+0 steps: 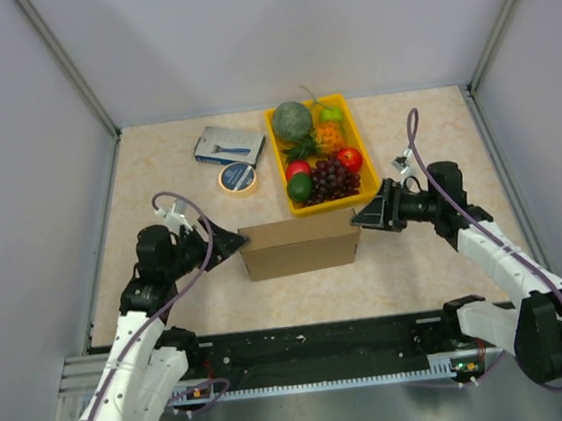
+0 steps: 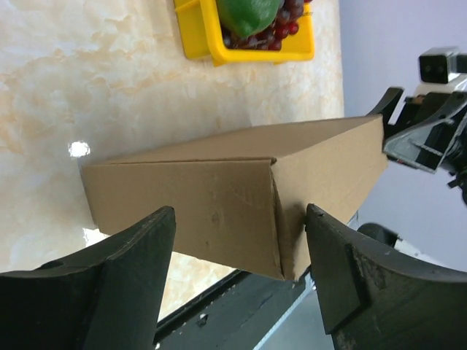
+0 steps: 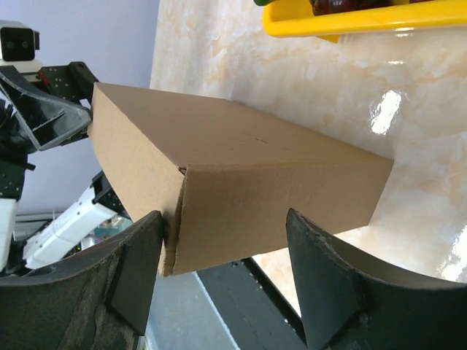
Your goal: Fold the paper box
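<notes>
The paper box [image 1: 300,246] lies closed on the table as a plain brown cardboard block between my two arms. My left gripper [image 1: 236,243] is at its left end, open. In the left wrist view the left gripper [image 2: 239,211] straddles the box [image 2: 219,197] at a corner, and one finger [image 2: 343,270] touches the box's side edge. My right gripper [image 1: 367,214] is at the box's right end, also open. In the right wrist view the right gripper [image 3: 224,215] spans the end of the box [image 3: 277,197], with one finger [image 3: 131,284] against the corner seam and the other apart.
A yellow fruit tray [image 1: 364,151] stands just behind the box. A blue-grey packet [image 1: 229,144] and a roll of tape [image 1: 239,179] lie at the back left. The black rail [image 1: 326,347] runs along the near edge. Grey walls close in both sides.
</notes>
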